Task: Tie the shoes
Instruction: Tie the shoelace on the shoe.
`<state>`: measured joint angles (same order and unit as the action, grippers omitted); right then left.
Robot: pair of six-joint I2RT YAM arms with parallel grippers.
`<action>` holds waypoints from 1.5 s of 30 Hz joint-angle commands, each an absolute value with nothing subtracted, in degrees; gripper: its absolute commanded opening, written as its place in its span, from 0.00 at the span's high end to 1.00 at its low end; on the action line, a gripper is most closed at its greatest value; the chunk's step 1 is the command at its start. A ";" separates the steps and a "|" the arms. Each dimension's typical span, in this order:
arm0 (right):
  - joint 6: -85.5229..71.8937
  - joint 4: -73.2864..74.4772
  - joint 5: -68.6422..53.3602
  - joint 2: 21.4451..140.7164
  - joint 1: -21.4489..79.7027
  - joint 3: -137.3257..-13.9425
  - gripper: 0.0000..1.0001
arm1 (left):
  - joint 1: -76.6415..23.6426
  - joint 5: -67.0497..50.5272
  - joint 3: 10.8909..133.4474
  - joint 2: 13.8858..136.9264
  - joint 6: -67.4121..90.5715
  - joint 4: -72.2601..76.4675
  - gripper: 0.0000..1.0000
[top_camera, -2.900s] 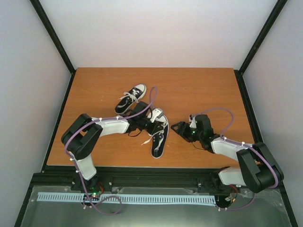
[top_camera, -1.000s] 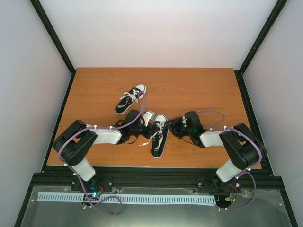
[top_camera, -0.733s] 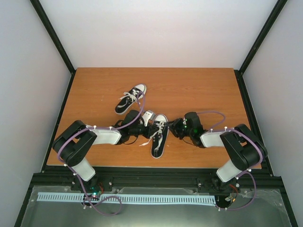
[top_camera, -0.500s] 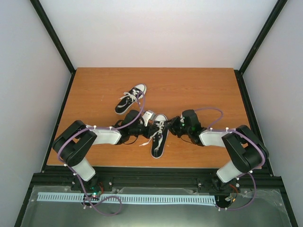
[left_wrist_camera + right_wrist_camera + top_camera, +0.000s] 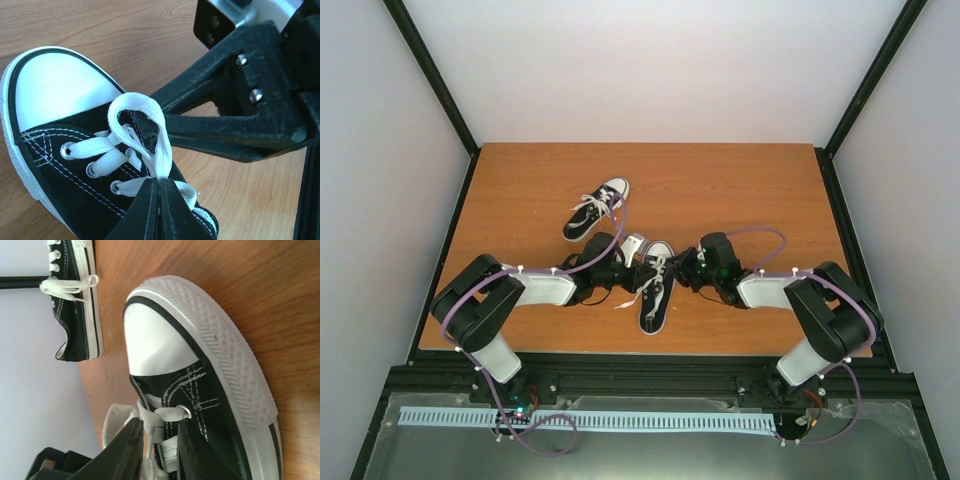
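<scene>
On the wooden table (image 5: 750, 190), seen from above, the right gripper (image 5: 682, 272) has moved in from the right to the near shoe (image 5: 657, 290), meeting the left gripper (image 5: 626, 270); the far shoe (image 5: 597, 208) lies apart. Left wrist view: jaws clamped together on a white lace loop (image 5: 164, 145) raised over the near shoe, so one bow ear looks formed. Right wrist view, only here: jaws narrowed around a lace strand (image 5: 152, 422); whether they pinch it cannot be told.
</scene>
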<state>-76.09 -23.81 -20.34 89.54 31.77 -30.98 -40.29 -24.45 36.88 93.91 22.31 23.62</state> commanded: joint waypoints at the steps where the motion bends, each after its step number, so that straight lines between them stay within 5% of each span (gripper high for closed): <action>1: -76.81 -25.03 -20.00 91.74 32.88 -32.42 0.79 | -40.61 -24.98 37.90 93.78 22.21 26.06 0.99; 15: -77.37 -25.16 -19.40 93.10 34.61 -34.30 0.76 | -40.61 -25.38 37.88 93.60 21.95 25.84 0.99; 24: -77.50 -24.88 -18.95 92.42 34.63 -33.90 0.97 | -40.61 -25.29 38.10 93.61 21.89 25.31 0.99; 31: -76.73 -20.95 -13.58 87.22 34.39 -31.38 0.97 | -40.61 -22.71 38.84 89.64 24.05 21.07 0.53; 35: -76.36 -18.75 -12.01 84.20 33.49 -29.30 0.97 | -40.45 -21.15 39.06 84.70 26.06 15.73 0.36; 45: -75.43 -16.01 -10.77 80.86 30.68 -26.05 0.97 | -35.10 -24.08 34.13 76.57 34.58 5.86 0.36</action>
<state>-76.73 -17.85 -13.15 83.05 31.66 -27.20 -37.56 -21.28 36.49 79.20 29.65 9.67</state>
